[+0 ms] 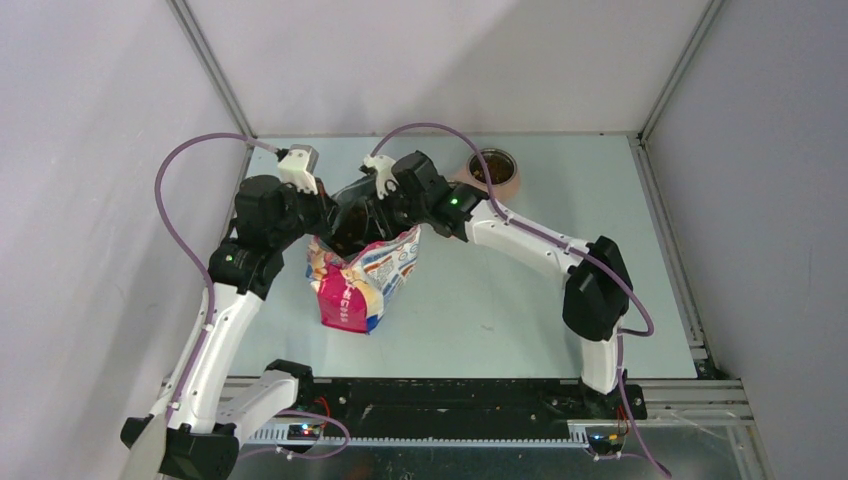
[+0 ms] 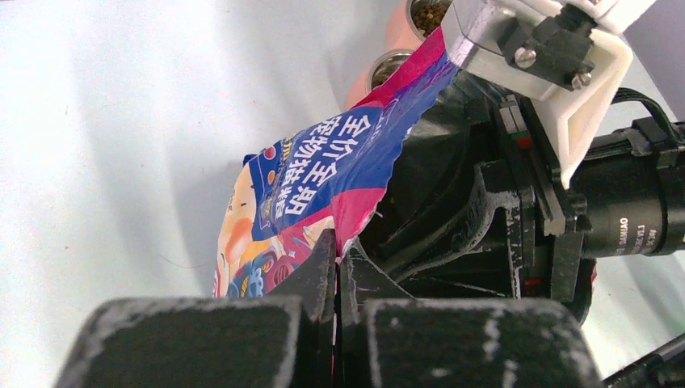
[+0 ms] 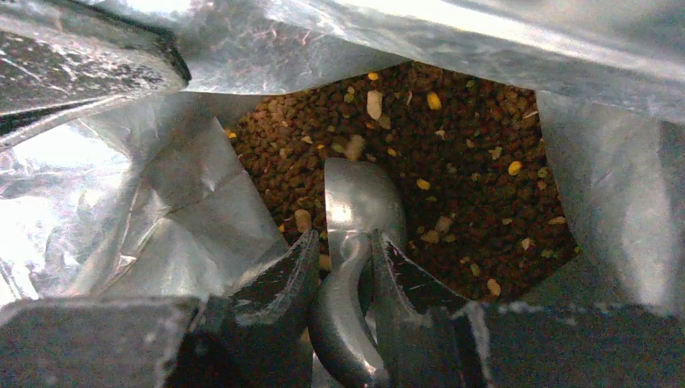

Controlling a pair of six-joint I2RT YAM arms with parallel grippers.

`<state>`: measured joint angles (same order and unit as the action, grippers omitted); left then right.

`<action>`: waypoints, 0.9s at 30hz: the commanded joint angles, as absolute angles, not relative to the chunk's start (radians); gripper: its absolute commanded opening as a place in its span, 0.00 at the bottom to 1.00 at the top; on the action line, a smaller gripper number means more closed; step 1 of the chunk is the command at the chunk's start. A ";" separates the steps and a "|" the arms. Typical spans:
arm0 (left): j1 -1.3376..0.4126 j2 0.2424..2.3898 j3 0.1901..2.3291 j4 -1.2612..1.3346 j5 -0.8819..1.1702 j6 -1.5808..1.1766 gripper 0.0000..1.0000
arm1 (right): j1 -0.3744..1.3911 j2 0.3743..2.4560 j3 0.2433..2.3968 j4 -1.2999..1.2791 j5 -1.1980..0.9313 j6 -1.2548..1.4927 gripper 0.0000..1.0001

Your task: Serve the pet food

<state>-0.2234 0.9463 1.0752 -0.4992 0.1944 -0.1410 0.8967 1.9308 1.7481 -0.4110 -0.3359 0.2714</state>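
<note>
The pet food (image 3: 472, 166), dark-brown kibble with some pale bits, fills the bottom of the open printed bag (image 1: 352, 285), whose silver foil lining (image 3: 161, 202) surrounds it. My right gripper (image 3: 347, 242) is down inside the bag mouth, shut on the handle of the grey metal scoop (image 3: 362, 198); the scoop's bowl rests on the kibble. In the top view the right gripper (image 1: 368, 212) is over the bag opening. My left gripper (image 2: 338, 249) is shut on the bag's pink rim (image 2: 380, 174), holding it up, and shows at the bag's left edge (image 1: 322, 218).
A pink bowl (image 1: 513, 183) with a metal insert holding some kibble stands at the back of the table, right of the bag. The right arm's wrist camera (image 2: 565, 194) hangs close beside my left gripper. Enclosure walls ring the table.
</note>
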 commanded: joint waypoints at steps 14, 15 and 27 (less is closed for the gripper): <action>-0.230 0.908 1.089 -0.493 0.212 -0.095 0.00 | 0.857 1.836 1.719 -0.331 -0.661 0.631 0.00; -0.230 0.912 1.090 -0.501 0.210 -0.084 0.00 | 0.851 1.836 1.723 -0.331 -0.666 0.639 0.00; -0.230 0.914 1.198 -0.698 0.217 0.100 0.00 | 0.736 1.903 1.724 -0.255 -0.806 0.865 0.00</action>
